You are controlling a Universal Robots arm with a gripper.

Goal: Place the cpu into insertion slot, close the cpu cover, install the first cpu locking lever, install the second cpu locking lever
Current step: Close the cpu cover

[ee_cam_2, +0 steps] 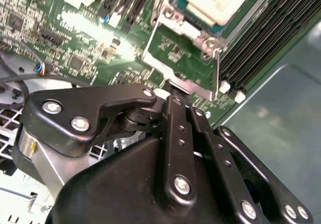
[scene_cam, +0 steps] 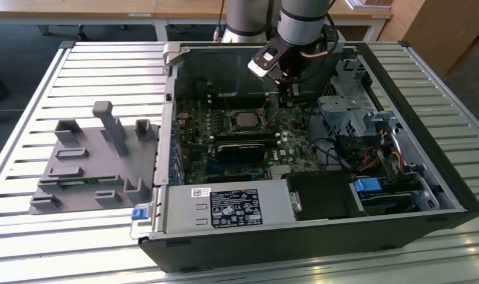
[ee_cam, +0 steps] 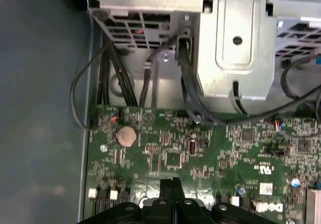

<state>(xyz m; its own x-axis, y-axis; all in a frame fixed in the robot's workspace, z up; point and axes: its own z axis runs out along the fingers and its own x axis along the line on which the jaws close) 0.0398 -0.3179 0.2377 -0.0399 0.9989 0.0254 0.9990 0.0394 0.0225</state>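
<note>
Tool (scene_cam: 284,99), exterior view: lowered into open computer case (scene_cam: 303,248) on slatted bench (scene_cam: 34,248), just beside the exterior view's right edge of insertion slot (scene_cam: 230,121); cpu (scene_cam: 246,120) seated in slot; grey fixture block (scene_cam: 90,160) well apart. Second wrist view: tool (ee_cam_2: 163,94) at edge of cpu cover (ee_cam_2: 150,53), which is raised beside cpu (ee_cam_2: 218,0), green board showing through its window. First wrist view: tool (ee_cam: 171,183) clenched, fingers pressed together, over motherboard (ee_cam: 200,153) near coin battery (ee_cam: 126,135).
</note>
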